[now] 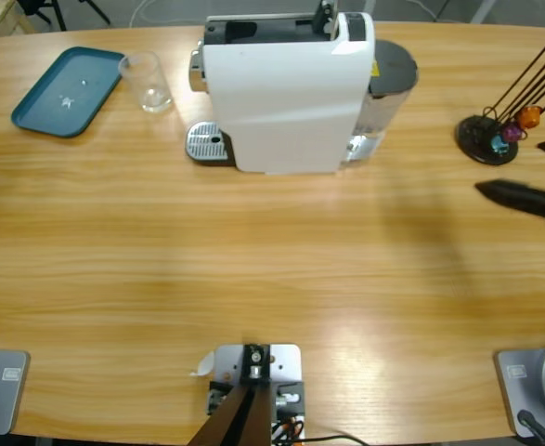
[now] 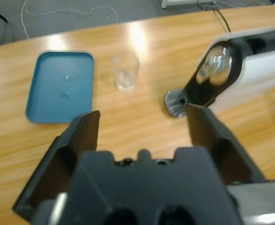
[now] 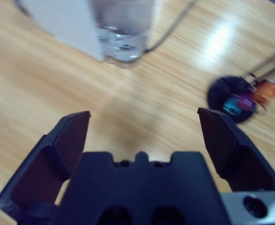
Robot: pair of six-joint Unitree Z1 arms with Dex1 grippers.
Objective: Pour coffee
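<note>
1. Two grippers take part, both empty: the left gripper has its black jaws spread wide with nothing between them and looks toward the far-left table; the right gripper is equally wide apart over bare wood near the machine's right end.
2. One teal rectangular plastic tray lies at the far left, with nothing standing on it.
3. One small clear glass tumbler stands upright just right of the tray. Any coffee in it is too faint to make out; none shows elsewhere.
4. One white boxy coffee machine sits far centre, its round metal drip grate at the left end, apart from the tumbler.
5. One black round capsule stand with wire arms is at the far right, holding three coloured capsules.
6. Likely step: reaching for the tumbler. Approach level, straddle its walls, close gently and keep it upright.
</note>
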